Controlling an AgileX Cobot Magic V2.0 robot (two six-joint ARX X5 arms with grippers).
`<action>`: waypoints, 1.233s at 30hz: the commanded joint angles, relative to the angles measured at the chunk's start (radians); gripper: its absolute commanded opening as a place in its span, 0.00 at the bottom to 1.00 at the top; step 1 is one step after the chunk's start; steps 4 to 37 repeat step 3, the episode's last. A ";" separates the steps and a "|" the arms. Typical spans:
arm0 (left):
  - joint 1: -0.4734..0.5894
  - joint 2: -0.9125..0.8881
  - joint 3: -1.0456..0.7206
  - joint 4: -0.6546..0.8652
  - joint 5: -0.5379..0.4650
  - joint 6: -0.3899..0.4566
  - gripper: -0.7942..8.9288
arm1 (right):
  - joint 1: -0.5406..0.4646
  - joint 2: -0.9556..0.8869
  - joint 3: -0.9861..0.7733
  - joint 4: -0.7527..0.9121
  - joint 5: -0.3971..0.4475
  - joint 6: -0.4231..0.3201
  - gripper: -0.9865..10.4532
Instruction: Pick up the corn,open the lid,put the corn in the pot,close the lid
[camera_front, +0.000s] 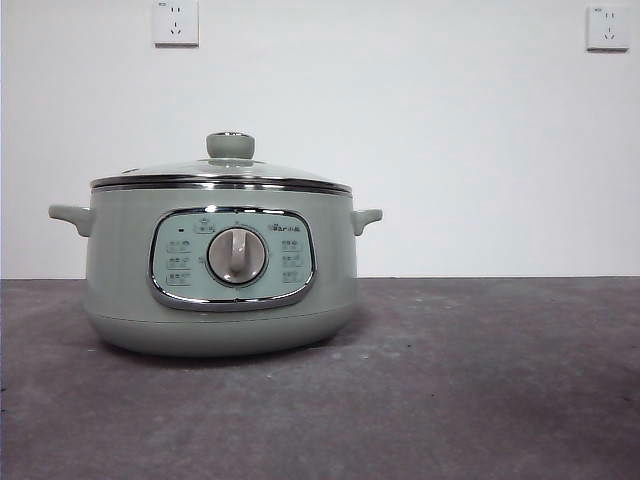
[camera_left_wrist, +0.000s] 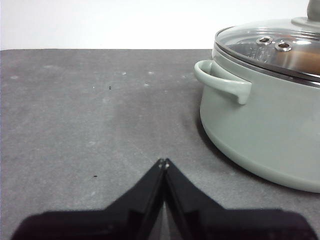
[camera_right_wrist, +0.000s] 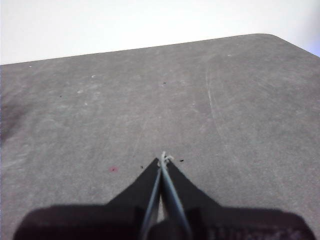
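Lid (camera_front: 222, 176) on pot (camera_front: 215, 300)

A dark grey tabletop (camera_front: 500, 380) meets a plain white wall (camera_front: 450, 150) bearing two white sockets (camera_front: 176, 22).

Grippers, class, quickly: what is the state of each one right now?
Left gripper: closed, holding nothing, beside the sage-green round cooker pot.
Right gripper: closed, holding nothing.
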 joint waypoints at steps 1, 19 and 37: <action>0.003 0.000 -0.010 0.008 0.001 -0.006 0.08 | -0.001 -0.002 -0.010 0.006 0.000 -0.006 0.09; 0.003 0.000 -0.010 0.008 0.001 -0.006 0.08 | -0.001 -0.002 -0.010 0.006 0.000 -0.006 0.09; 0.003 0.000 -0.010 0.008 0.001 -0.006 0.08 | -0.001 -0.002 -0.010 0.006 0.000 -0.006 0.09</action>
